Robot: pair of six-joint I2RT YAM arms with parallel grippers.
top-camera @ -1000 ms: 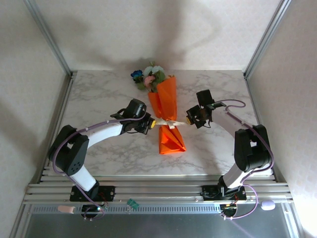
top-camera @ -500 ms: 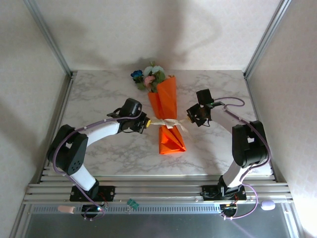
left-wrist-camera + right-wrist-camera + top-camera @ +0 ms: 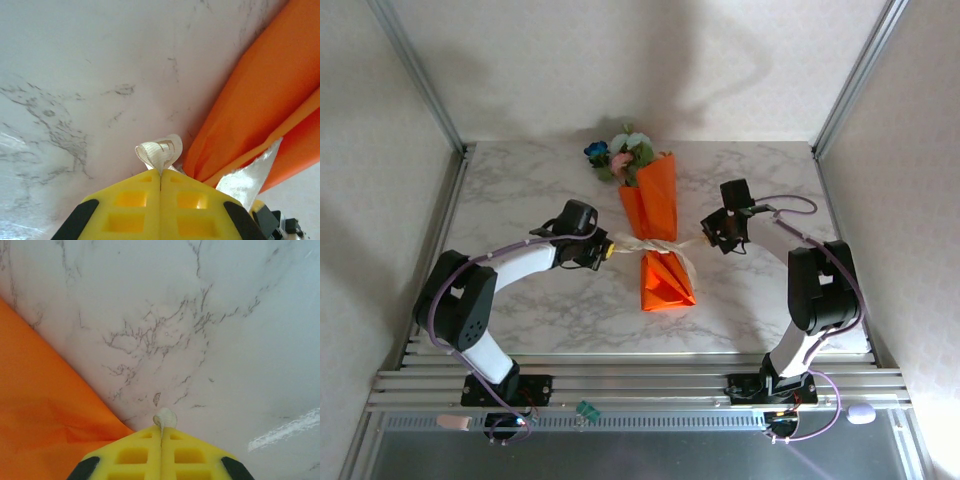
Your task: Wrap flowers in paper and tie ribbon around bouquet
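Just right of your L gripper (image 3: 603,250), the bouquet (image 3: 658,205) lies flat w/ the ribbon (image 3: 655,243) round its waist. L jaws are clamped on one ribbon end, R gripper (image 3: 711,232) likewise on the other, prob. held out to opposite sides so you can cinch the knot.

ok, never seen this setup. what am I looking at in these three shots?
Two robot arms bolted at the near edge of a marble-look table. The overhead picture comes from a fixed camera above and behind them; the other two come from cameras on each wrist, looking past yellow fingers. On the table lies the bouquet: an orange paper cone with flowers poking out of its far end. A cream ribbon crosses its waist. The left pincer is shut on one ribbon end, the right pincer on the other.
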